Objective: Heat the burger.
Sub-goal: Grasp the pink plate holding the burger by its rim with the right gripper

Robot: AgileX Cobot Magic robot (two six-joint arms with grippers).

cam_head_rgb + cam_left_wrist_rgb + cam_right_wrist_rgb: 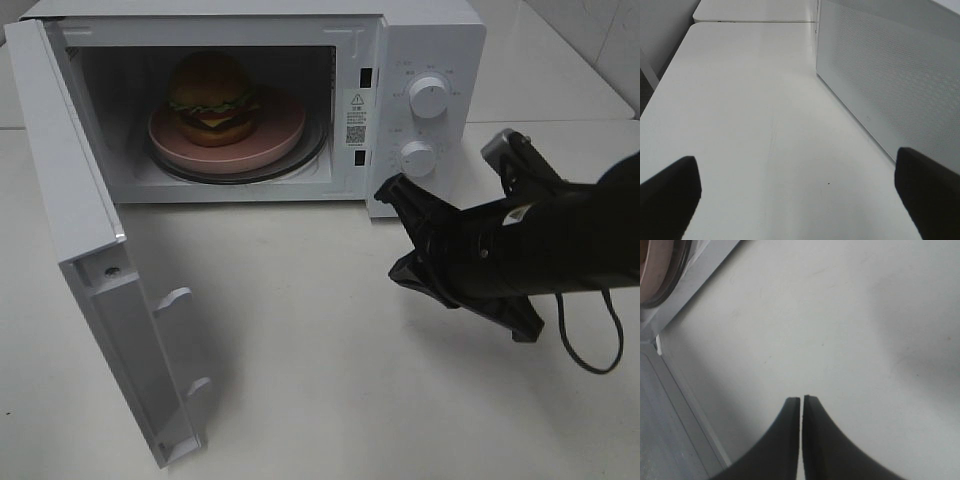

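Burger [210, 97] sits on the pink plate [285, 135] inside the microwave [430, 40], door [70, 200] swung wide at left; right hand [801, 399], pressed together and empty, hangs over the counter [300, 350] by the dials [418, 158], burger back-left of it; left hand [795, 160] spread, empty.

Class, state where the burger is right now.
In the exterior high view, the burger sits on the pink plate inside the microwave, in the upper left of the picture, just right of the swung-open door.
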